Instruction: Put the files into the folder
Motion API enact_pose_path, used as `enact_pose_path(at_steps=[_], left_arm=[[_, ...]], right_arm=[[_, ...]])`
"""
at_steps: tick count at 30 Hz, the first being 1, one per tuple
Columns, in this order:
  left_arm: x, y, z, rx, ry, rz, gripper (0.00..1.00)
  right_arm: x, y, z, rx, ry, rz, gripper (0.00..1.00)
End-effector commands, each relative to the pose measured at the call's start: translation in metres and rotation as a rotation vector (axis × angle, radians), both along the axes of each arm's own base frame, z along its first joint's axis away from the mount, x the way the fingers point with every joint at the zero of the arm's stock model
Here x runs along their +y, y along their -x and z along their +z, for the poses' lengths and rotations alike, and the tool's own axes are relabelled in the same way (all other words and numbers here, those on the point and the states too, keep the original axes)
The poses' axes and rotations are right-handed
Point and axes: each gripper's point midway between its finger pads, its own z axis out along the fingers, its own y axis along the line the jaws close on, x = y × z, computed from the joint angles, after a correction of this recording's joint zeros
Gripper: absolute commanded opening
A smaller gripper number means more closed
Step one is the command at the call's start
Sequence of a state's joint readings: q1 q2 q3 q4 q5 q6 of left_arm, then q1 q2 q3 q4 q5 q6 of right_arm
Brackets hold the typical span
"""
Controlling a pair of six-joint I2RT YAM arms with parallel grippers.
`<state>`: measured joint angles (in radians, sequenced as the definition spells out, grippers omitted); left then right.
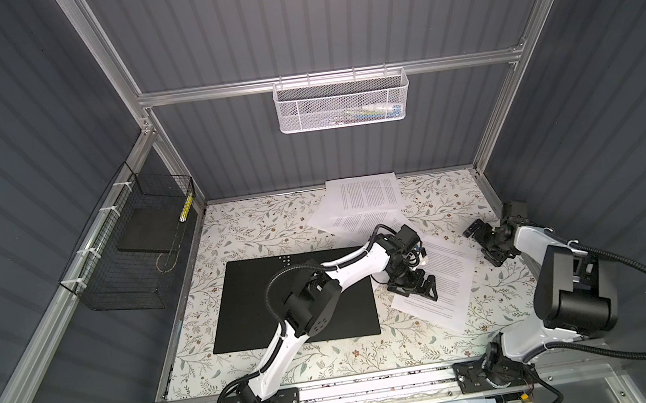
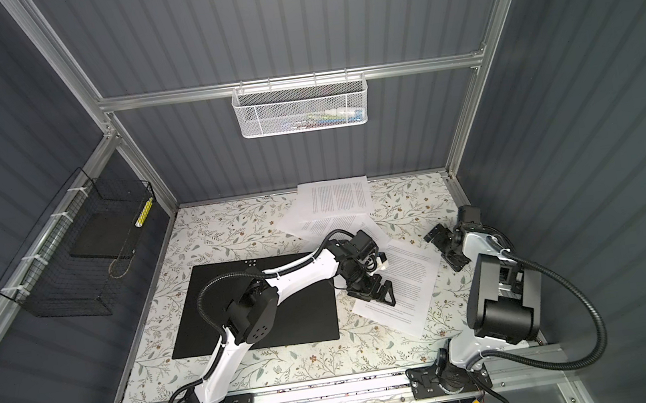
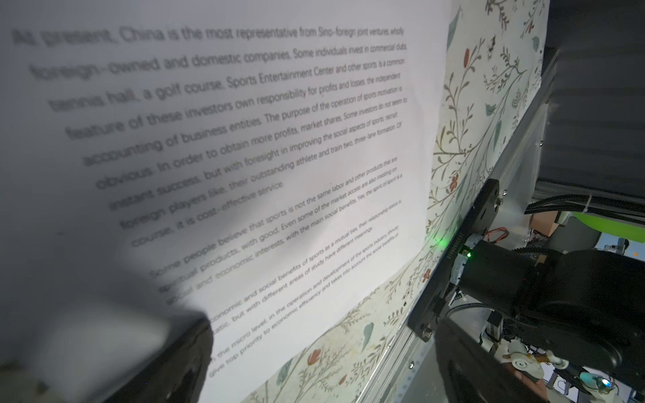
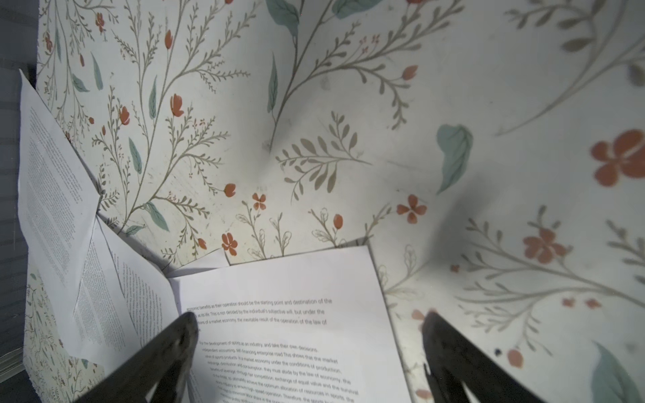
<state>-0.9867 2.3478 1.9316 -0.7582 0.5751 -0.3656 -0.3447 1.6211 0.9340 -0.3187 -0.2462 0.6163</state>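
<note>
The folder (image 1: 242, 304) (image 2: 306, 317) lies flat on the floral table (image 1: 241, 229), black face up, with small pale dots (image 1: 285, 260) near its far edge. None of the files (image 1: 362, 193) is in it. At least 3 printed white sheets lie loose on the table, all to the right of the folder. A fanned, overlapping group sits beyond the folder's far right corner, up against the back wall. 1 more sheet (image 1: 444, 279) (image 2: 407, 284) lies tilted just beside the folder's right edge, not touching it.

The left arm reaches over the folder from the near side. The left gripper (image 1: 416, 289) (image 2: 374, 292) is low over the edge of that nearest sheet, on the side facing the folder. Its jaws are spread wide and hold nothing. I cannot tell whether a finger (image 3: 167, 363) rests on the paper; the wrist view sits very close to the printed text.

The right gripper (image 1: 484, 244) (image 2: 446, 250) (image 4: 309, 317) hangs further right of the folder, past the same sheet's far corner. Its jaws also stand wide apart and are empty. In its wrist view 1 finger is over the sheet's corner and the other over bare floral table.

To the left of the folder, a black wire basket (image 1: 114, 286) on the side rail holds a plain dark slab (image 1: 144, 228). Beyond the folder, a white mesh basket (image 1: 342, 101) hangs on the back rail.
</note>
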Motion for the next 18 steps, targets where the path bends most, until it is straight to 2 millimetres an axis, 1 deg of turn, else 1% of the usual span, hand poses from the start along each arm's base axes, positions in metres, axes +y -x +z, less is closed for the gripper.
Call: enact_pose_path(at_steps=[1, 4, 6, 11, 14, 18], left_arm=[[0.019, 0.002, -0.025, 0.012, -0.097, -0.005, 1.00], [0.031, 0.005, -0.034, 0.005, -0.133, -0.004, 1.00], [0.035, 0.006, -0.036, 0.003, -0.146, -0.005, 1.00], [0.034, 0.007, -0.040, 0.011, -0.146, -0.001, 1.00], [0.033, 0.006, -0.039, 0.012, -0.140, -0.003, 1.00], [0.028, 0.002, -0.038, 0.002, -0.138, -0.007, 1.00]], right_arm=[[-0.002, -0.011, 0.001, -0.007, -0.013, 0.034, 0.99], [-0.001, -0.015, -0.004, 0.000, -0.025, 0.046, 0.99], [-0.001, -0.017, -0.009, 0.012, -0.032, 0.051, 0.99], [0.005, -0.014, -0.025, 0.049, -0.077, 0.058, 0.99], [0.018, -0.016, -0.029, 0.042, -0.153, 0.092, 0.99], [0.023, -0.009, -0.030, 0.049, -0.168, 0.099, 0.99]])
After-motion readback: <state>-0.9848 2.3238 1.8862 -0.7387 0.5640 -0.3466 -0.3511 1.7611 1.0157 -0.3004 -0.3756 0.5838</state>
